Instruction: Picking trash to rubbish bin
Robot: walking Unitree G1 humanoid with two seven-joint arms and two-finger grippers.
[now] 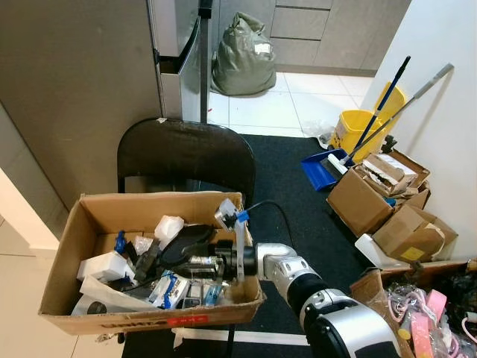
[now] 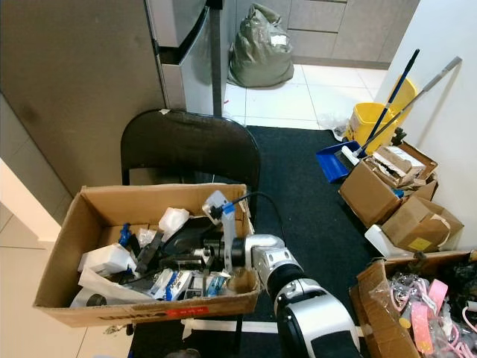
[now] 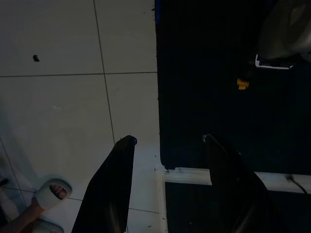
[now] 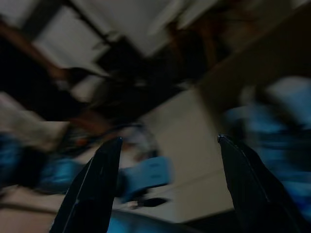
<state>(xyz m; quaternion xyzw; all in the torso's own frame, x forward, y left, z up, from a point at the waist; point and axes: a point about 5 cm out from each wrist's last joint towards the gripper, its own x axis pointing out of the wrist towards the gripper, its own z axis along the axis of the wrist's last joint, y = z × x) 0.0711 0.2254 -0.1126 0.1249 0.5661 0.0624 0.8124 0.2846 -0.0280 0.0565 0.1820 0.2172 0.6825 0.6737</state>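
I am reaching my right arm across into the cardboard box (image 1: 67, 239) on the black chair (image 1: 186, 149), my right gripper (image 1: 160, 257) lying low among the trash (image 1: 168, 227) heaped inside. My right wrist view is showing both fingers spread wide with nothing between them, over what seems to be blurred blue and white litter. My left gripper (image 3: 167, 145) is hanging open over white tiles and the dark mat (image 3: 228, 73), with a person's slippered foot (image 3: 51, 194) near one finger.

No legible text. The cardboard box (image 1: 67, 246) carries a red label strip (image 1: 176, 321) on its front wall, print too small to read; a yellow sticker (image 1: 411, 253) on a side carton is likewise unreadable.
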